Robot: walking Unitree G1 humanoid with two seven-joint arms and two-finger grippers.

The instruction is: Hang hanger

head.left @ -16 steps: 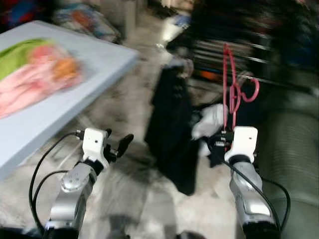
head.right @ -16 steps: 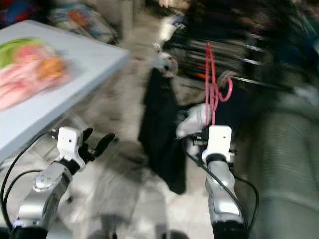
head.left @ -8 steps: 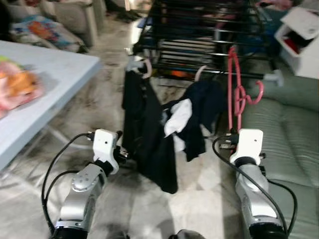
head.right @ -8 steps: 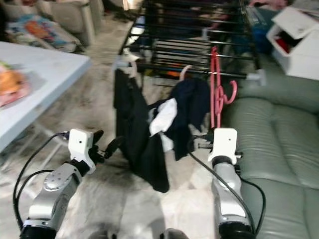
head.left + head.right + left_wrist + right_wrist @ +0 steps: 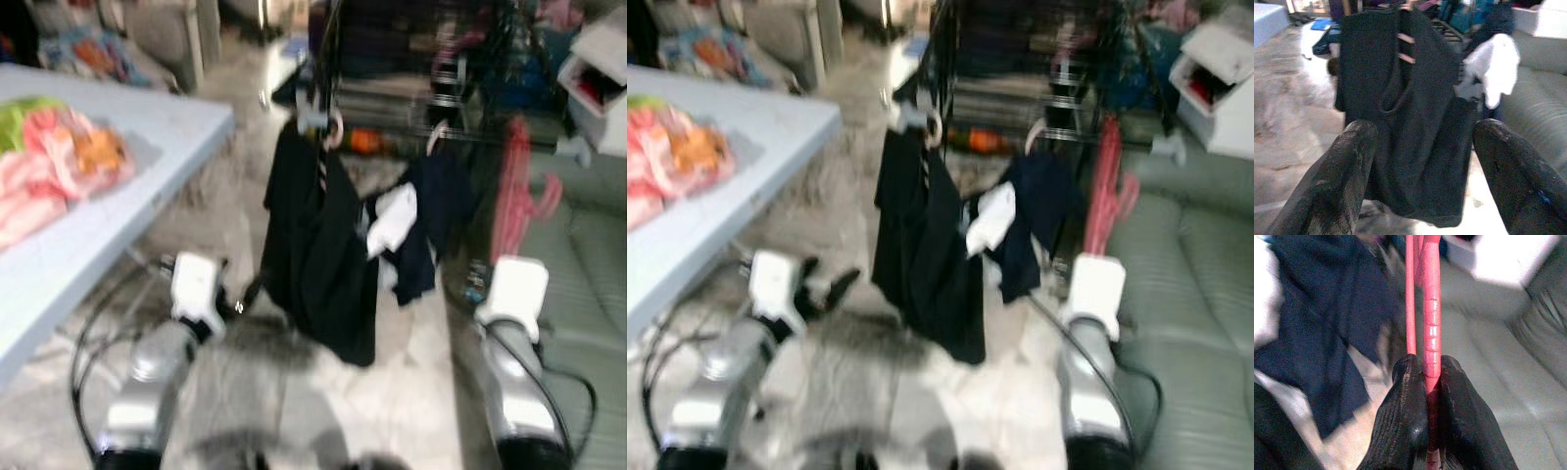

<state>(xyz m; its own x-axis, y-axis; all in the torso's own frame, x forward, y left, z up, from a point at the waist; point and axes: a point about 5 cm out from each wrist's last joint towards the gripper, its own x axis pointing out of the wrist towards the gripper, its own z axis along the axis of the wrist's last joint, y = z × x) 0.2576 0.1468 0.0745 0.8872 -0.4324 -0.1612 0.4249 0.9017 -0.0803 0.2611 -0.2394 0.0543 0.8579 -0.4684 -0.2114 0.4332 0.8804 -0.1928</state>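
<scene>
Hanger: the pink hanger (image 5: 1431, 328) stands upright in the right end effector (image 5: 1426, 396), in front of the drying rack and beside the grey sofa; half a second ago it showed sharp with its hook plain, now it is a pink smear.
Right end effector: both black fingers (image 5: 1405, 421) are pressed together on the hanger's stem, clamped firmly, held up before the sofa as it was a moment ago.
Left end effector: the left end effector (image 5: 1420, 161) has its two fingers (image 5: 1337, 181) spread wide apart, with nothing between them, pointing at the black garment just as before.
Black garment: the black garment (image 5: 318, 245) hangs from the rack's front rail; it sits a little further right in the head views than half a second ago, which is the camera swinging, not the cloth.
White cloth: the white cloth (image 5: 394, 217) hangs against a dark blue garment (image 5: 431, 211) just beside the black one.
Drying rack: the black drying rack (image 5: 1019, 69) stands behind the clothes, blurred now where it was crisp earlier.
Desk: the pale desk (image 5: 147, 186) shows more of its top than before, with pink and orange laundry (image 5: 69, 162) near its left edge.
Sofa: the grey sofa (image 5: 1205, 284) lies at the right.
</scene>
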